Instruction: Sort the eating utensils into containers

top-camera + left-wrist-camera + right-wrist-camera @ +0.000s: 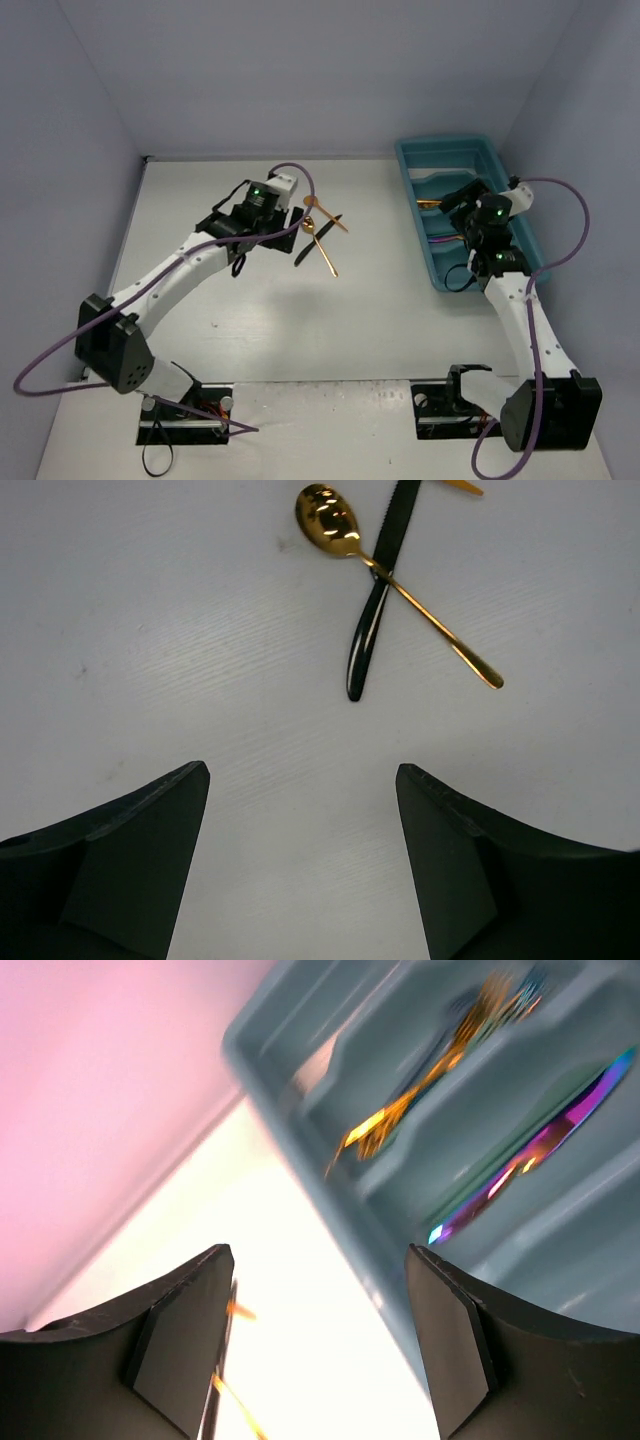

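Observation:
A gold spoon [400, 590] lies on the white table, crossed by a black knife [375, 605]; both show in the top view, the spoon [325, 252] and the knife [318, 243], with another gold utensil [325, 213] just beyond. My left gripper [300, 775] is open and empty, just short of them [290, 225]. The teal-blue tray [415, 190] stands at the far right. It holds a gold fork [400, 1110] and a purple-iridescent knife [530, 1150] in separate sections. My right gripper [320, 1260] is open and empty above the tray's left wall [330, 1190].
A thin strip of white table shows through a gap beside the tray's far section. Lilac walls close in the table at the back and sides. Both arm bases sit at the near edge. Purple cables loop off each arm.

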`<move>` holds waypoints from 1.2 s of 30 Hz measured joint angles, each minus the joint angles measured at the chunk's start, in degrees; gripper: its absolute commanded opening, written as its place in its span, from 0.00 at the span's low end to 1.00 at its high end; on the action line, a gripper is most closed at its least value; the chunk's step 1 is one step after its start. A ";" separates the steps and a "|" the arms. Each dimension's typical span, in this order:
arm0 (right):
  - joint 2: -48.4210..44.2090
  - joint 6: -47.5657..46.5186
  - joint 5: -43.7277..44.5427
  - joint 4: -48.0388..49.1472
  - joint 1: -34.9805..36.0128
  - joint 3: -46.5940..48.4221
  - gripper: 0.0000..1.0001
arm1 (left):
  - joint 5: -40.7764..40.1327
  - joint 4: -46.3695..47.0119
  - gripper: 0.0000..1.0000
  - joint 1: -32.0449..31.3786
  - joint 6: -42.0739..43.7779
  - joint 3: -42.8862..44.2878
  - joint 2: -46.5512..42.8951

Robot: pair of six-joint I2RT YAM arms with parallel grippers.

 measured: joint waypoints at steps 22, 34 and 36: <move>-13.79 -0.70 -9.80 -2.46 3.08 -17.16 0.66 | 7.55 1.41 0.56 -2.54 4.02 16.81 34.09; -13.83 -1.11 -10.97 -2.47 3.08 -18.05 0.66 | 9.31 0.66 0.53 -0.53 5.43 23.97 42.26; -13.83 -1.11 -11.05 -2.48 3.08 -18.05 0.66 | 9.81 0.55 0.50 -0.26 5.56 24.21 42.46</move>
